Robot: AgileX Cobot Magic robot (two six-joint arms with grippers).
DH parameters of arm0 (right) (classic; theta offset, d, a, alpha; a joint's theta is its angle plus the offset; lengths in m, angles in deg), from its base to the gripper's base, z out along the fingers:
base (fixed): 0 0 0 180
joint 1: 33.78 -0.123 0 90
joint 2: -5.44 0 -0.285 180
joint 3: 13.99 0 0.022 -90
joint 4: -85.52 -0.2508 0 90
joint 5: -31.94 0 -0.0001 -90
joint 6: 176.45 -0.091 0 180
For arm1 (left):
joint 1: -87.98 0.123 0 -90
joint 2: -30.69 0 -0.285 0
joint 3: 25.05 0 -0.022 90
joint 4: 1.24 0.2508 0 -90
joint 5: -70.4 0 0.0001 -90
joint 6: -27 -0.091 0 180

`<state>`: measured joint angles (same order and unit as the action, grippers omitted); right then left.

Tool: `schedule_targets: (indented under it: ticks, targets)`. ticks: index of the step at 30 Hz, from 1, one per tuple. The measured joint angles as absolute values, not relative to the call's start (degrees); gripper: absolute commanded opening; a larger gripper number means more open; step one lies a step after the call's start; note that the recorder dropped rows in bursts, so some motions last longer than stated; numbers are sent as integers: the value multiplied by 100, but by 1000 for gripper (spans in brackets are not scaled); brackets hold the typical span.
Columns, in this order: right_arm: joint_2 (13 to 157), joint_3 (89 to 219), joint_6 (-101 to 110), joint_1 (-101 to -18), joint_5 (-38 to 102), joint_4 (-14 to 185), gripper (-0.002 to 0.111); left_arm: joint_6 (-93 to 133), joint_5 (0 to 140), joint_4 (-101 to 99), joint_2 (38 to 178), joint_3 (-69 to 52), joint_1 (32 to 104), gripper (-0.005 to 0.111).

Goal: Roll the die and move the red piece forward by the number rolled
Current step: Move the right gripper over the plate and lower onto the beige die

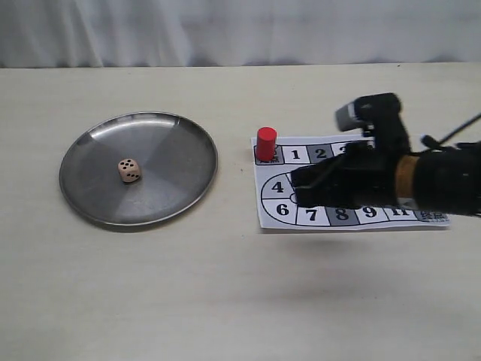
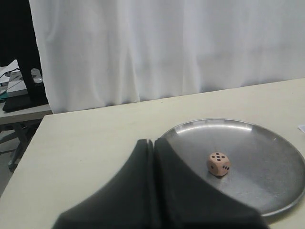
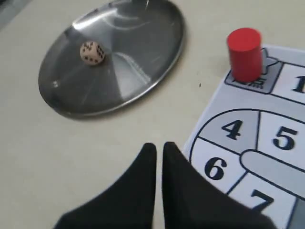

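Plate (image 1: 75, 188) on the left holds the die (image 1: 129, 170), which lies near its middle. Its top face shows several pips, but I cannot count them surely. The left gripper (image 2: 151, 143), pressed together and empty, hangs near the plate's edge. Further right, the red piece (image 1: 266, 143) stands upright on the start square at the corner of the board (image 1: 282, 210), beside square 1. The right gripper (image 3: 158, 148), closed on nothing, hovers over the board near squares 6 and 7. The roll, reading the number and advancing the piece remain.
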<state>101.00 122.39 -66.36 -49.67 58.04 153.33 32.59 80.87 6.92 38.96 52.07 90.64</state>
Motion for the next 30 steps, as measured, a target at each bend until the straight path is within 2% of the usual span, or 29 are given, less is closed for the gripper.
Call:
schedule_targets:
  ticks: [7,10,14,18,21,23,28,30]
  targets:
    - [10993,13644,-6637,-7172,2982,15513,4,3259,8087,692,3896,5207,9064,0]
    - [11308,14332,-6281,-7750,2027,15273,4,3259,8087,692,3896,5207,9064,0]
    - [11838,15597,-3996,-7948,905,13055,4,3259,8087,692,3896,5207,9064,0]
    - [12577,17247,-689,-7569,-779,9817,4,3259,8087,692,3896,5207,9064,0]
    - [13002,17959,561,-7422,-1144,8236,6,3259,8087,692,3896,5207,9064,0]
    - [13230,18282,912,-7447,-1079,7781,15,3259,8087,692,3896,5207,9064,0]
    - [13896,19111,986,-7643,-696,7574,54,3259,8087,692,3896,5207,9064,0]
    - [14188,19461,935,-7654,-657,7549,65,3259,8087,692,3896,5207,9064,0]
